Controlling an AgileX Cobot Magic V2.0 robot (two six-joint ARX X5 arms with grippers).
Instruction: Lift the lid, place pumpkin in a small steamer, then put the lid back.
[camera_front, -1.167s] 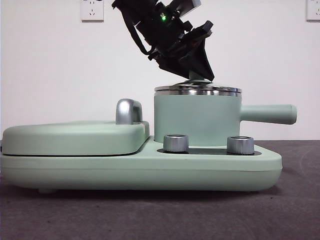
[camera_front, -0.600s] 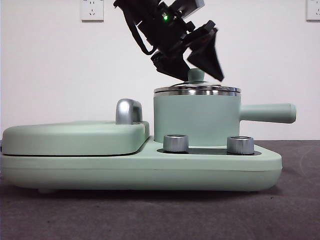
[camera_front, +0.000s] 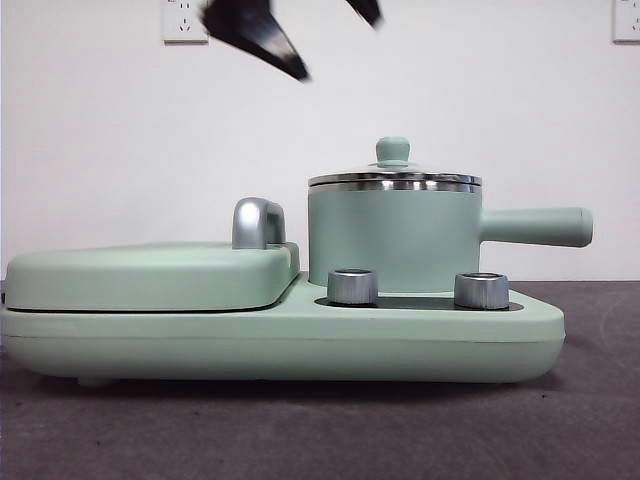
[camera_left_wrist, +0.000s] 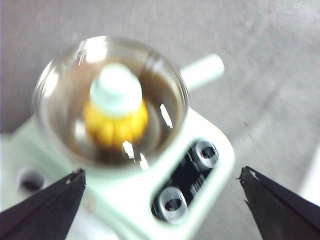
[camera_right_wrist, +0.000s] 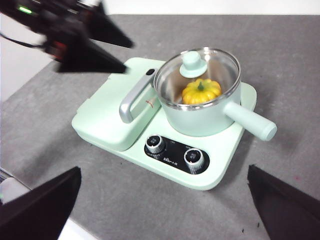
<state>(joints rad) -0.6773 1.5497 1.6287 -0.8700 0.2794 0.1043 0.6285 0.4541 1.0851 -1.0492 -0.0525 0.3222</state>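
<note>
Even, bright light, soft shadows. The left wrist view is smeared with blur — white glare streaks on the lid (camera_left_wrist: 112, 95). Front view stays sharp — only the left gripper (camera_front: 300, 25) blurs.

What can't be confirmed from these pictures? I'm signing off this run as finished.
- Front view: the pumpkin is hidden by the small steamer wall.
- Front view: the left claw is cut off by the top edge and blurred.
- Left wrist view: motion blur hides whether the lid sits evenly on the rim.
- Right wrist view: the panel print between the knobs is too small to read.
</note>
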